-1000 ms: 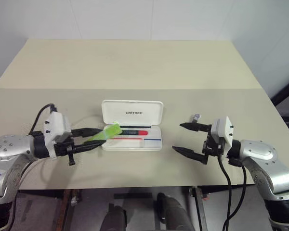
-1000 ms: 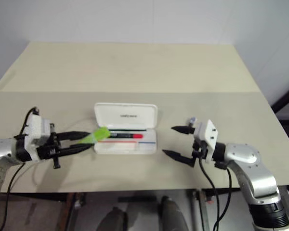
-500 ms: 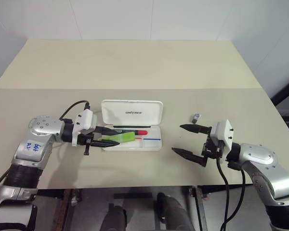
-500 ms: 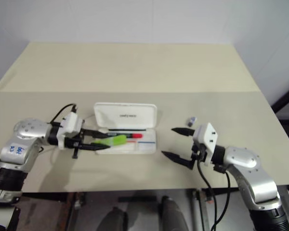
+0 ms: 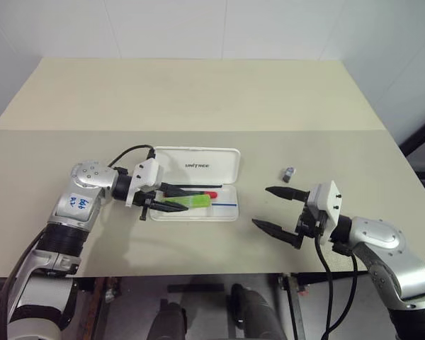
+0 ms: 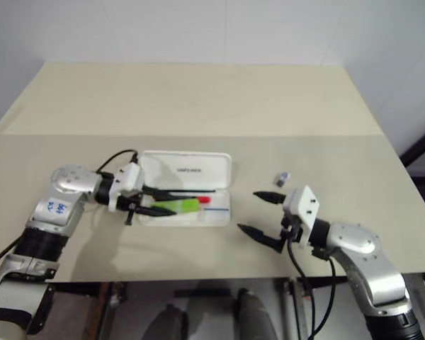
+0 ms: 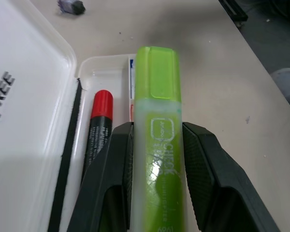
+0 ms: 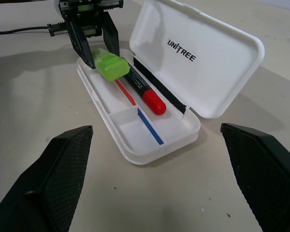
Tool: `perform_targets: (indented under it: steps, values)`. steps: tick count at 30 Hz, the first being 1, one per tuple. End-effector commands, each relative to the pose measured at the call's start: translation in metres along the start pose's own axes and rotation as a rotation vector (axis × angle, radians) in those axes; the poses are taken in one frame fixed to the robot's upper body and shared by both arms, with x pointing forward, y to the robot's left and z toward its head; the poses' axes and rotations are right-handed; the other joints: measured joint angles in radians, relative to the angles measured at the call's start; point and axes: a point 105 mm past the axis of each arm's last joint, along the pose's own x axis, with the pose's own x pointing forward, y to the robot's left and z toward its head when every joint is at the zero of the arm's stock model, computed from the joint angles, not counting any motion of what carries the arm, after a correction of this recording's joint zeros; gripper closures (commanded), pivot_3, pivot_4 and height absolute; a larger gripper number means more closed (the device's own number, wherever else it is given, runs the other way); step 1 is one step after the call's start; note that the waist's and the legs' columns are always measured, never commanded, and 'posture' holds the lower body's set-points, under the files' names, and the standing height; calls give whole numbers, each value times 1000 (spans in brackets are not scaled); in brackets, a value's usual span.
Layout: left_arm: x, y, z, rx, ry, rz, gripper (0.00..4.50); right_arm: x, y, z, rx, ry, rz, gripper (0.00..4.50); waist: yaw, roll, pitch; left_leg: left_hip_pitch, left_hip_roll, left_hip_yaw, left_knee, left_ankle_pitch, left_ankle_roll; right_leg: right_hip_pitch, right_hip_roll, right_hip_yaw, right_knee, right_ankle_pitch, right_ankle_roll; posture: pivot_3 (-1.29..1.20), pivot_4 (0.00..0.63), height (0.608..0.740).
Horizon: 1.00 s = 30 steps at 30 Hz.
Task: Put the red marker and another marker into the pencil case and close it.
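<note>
The white pencil case (image 5: 227, 213) lies open in the middle of the table, its lid (image 8: 198, 53) with the dark lettering standing up at the back. The red marker (image 5: 200, 193) lies in the tray along the hinge side, red cap to the right. My left gripper (image 5: 178, 200) reaches in over the tray's left end, shut on the other marker, a light-green highlighter (image 7: 158, 135). The highlighter sits low over the tray beside the red marker (image 8: 145, 94); I cannot tell whether it touches the bottom. My right gripper (image 5: 262, 205) hovers open and empty to the right of the case.
A small grey object (image 5: 288, 173) lies on the table behind the right gripper. The table's front edge is crossed by both arms. A seam crosses the tabletop behind the case.
The left gripper has carried the highlighter rightward and down, from beyond the case's left end to over the tray. The right gripper has stayed put.
</note>
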Motion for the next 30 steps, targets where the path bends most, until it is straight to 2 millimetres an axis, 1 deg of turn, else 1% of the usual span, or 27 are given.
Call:
perform_targets:
  steps: [1, 6, 13, 20, 21, 22, 23, 29, 30]
  values:
    - [0, 2, 5, 40, 15, -7, 3358, 0, 4, 12, -51, -38, 8, 0, 0, 0, 0, 0, 0, 0, 0, 0, 0, 0, 0, 0, 0, 0, 0, 0, 150, 740]
    - [1, -1, -1, 32, 63, -16, 3358, -1, 4, 12, -53, -38, 5, 0, 1, 0, 0, 0, 0, 0, 1, 1, 1, 0, 0, 0, 1, 0, 0, 0, 150, 740]
    - [-2, 2, -7, 32, 124, 4, 3358, 1, 5, 11, -53, -39, 5, 0, 1, 0, 0, 0, 0, 0, 1, 1, 1, 0, 0, 0, 1, 0, 0, 0, 150, 740]
    - [-2, 2, -8, 20, 140, 7, 3358, 3, 5, 12, -55, -42, 3, 0, 1, 0, 0, 0, 0, 0, 1, 1, 1, 0, 0, 0, 2, 0, 0, 0, 150, 740]
    - [-2, 3, -8, 20, 144, 12, 2647, 4, 5, 12, -55, -43, 3, 0, 1, 0, 0, 0, 0, 0, 1, 1, 1, 0, 0, 0, 2, 0, 0, 0, 150, 740]
    - [-2, 3, -7, 21, 144, 14, 2436, 4, 5, 12, -56, -43, 3, 0, 1, 0, 0, 0, 0, 0, 1, 1, 1, 0, 0, 0, 2, 0, 0, 0, 150, 740]
    - [-2, 3, -6, 22, 142, 16, 2053, 4, 4, 12, -57, -43, 1, 0, 1, 0, 0, 0, 0, 0, 1, 1, 1, 0, 0, 0, 2, 0, 0, 0, 150, 740]
    - [-2, 4, 0, 34, 129, 18, 115, 5, 2, 14, -62, -40, 0, 0, 1, 0, 0, 0, 0, 0, 1, 1, 1, 0, 0, 0, 3, 0, 0, 0, 150, 740]
    - [-2, 4, 1, 37, 126, 18, 51, 5, 1, 15, -63, -40, 0, 0, 1, 0, 0, 0, 0, 0, 2, 1, 1, 0, 0, 0, 3, 0, 0, 0, 150, 740]
